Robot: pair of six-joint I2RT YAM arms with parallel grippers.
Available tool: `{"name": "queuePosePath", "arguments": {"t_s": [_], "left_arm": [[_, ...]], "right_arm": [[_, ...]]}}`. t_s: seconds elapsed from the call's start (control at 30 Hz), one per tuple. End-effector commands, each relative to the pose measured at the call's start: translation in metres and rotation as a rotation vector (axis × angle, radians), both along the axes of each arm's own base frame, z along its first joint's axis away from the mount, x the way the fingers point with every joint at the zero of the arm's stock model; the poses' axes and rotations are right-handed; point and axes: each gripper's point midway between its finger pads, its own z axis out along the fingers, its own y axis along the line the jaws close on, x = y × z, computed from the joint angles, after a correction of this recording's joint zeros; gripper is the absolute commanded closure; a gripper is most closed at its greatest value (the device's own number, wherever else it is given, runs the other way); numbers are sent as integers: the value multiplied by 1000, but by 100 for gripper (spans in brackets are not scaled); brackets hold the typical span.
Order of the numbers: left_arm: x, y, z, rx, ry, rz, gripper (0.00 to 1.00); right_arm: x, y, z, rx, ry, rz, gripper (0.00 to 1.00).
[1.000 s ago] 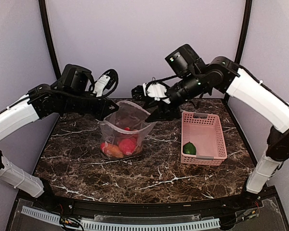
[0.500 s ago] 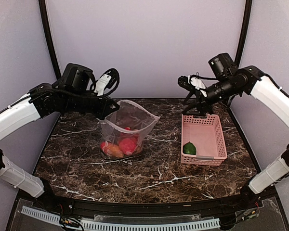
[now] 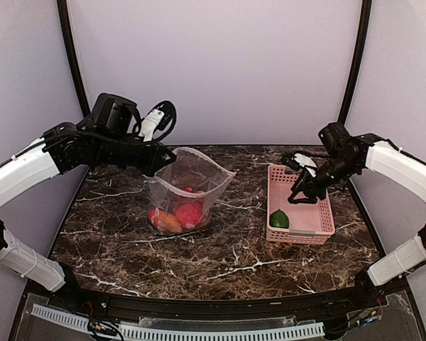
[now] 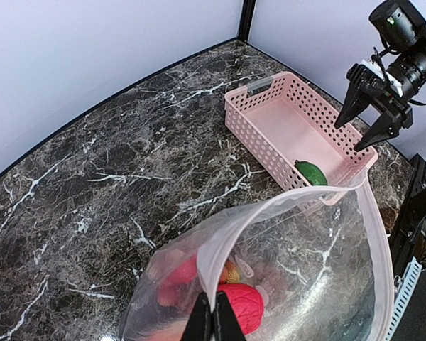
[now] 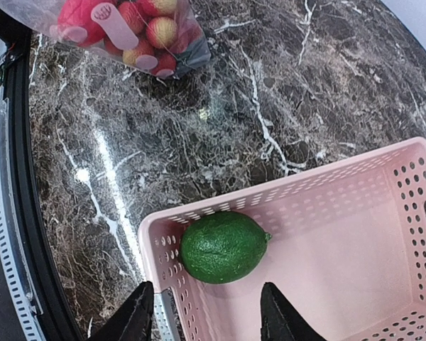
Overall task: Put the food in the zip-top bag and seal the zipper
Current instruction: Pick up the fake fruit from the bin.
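Note:
The clear zip-top bag (image 3: pixel 192 181) stands on the table, mouth open, with red and orange food (image 3: pixel 184 215) at its bottom. My left gripper (image 3: pixel 163 162) is shut on the bag's rim, where the pale zipper (image 4: pixel 270 212) strip curves away from the left gripper (image 4: pixel 214 323). Through the bag (image 4: pixel 326 277) a red piece (image 4: pixel 243 307) shows. One round green food piece (image 5: pixel 223 246) lies in the near-left corner of the pink basket (image 5: pixel 355 213). My right gripper (image 5: pixel 206 298) hangs open well above the basket's middle, holding nothing. The top view has the right gripper (image 3: pixel 302 195) behind and right of the green piece (image 3: pixel 279 219).
The pink slotted basket (image 3: pixel 319 233) sits right of the bag on the dark marble table (image 3: pixel 220 263), and holds only the green piece. Purple walls close in the back and sides. A black rail (image 3: pixel 199 309) runs along the near edge.
My right arm swung from the bag's mouth to the right and came down over the basket, jaws open. The left gripper and the bag stayed put.

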Motion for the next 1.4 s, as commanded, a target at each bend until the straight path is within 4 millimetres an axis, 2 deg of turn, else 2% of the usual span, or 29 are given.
{"name": "queuePosePath", "arguments": {"t_s": [0.0,0.23,0.4,0.6,0.97,1.17,1.37], "left_arm": [[2,0,12,-13,-27,-1,99],[1,2,12,-10,-26,0,99],[0,2,5,-6,-8,-1,99],[0,0,1,-4,3,-2,99],[0,-1,-4,1,13,-5,99],[0,-1,-7,5,19,-5,99],[0,-1,-9,7,23,-7,99]], "right_arm": [[10,-6,-16,-23,-16,-54,50],[18,-10,-52,-82,31,-72,47],[17,-7,-73,-87,76,-48,45],[21,-3,-85,-87,115,-45,42],[16,4,-105,-70,206,-15,37],[12,10,-114,-67,265,-1,31],[13,11,-126,-92,289,-6,32]]}}
